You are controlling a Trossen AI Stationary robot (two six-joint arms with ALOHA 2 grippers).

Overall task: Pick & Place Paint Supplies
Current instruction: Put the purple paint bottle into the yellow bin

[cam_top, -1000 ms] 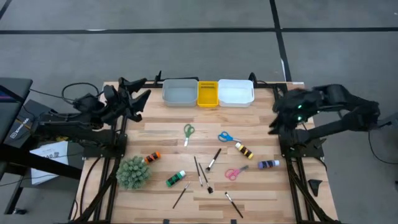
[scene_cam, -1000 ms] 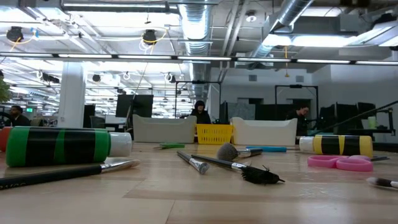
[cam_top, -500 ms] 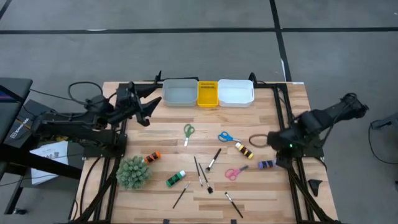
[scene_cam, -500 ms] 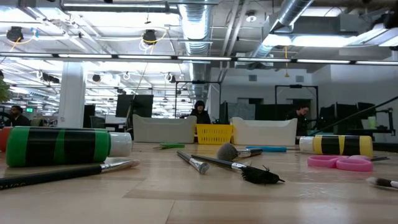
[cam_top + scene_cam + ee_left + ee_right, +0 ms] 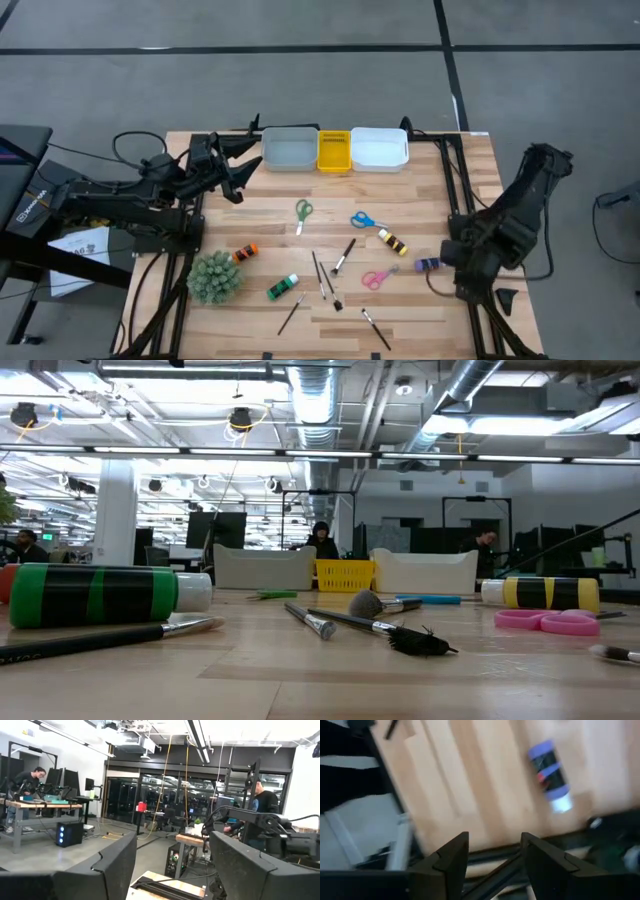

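The paint supplies lie loose on the wooden table: a blue bottle [image 5: 432, 264] [image 5: 550, 775], a yellow bottle [image 5: 392, 242], green bottle [image 5: 283, 287], orange bottle [image 5: 246, 252], green scissors [image 5: 303, 212], blue scissors [image 5: 365, 220], pink scissors [image 5: 375, 278] and several thin brushes [image 5: 343, 257]. My right gripper [image 5: 462, 272] [image 5: 495, 852] points down over the table's right rim, just right of the blue bottle, open and holding nothing. My left gripper [image 5: 235, 170] [image 5: 172, 865] hovers open at the far left, pointing slightly upward into the room.
A grey tray [image 5: 289, 149], a yellow tray [image 5: 334, 150] and a white tray [image 5: 379, 148] stand in a row at the far edge. A spiky green plant ball [image 5: 215, 276] sits near the front left. Black frame rails [image 5: 455, 190] run along the table's sides.
My right arm has swung from the far right corner toward the near edge and come down, its gripper tipping to point down beside the blue bottle. My left gripper has edged a little toward the table's middle. No object has moved.
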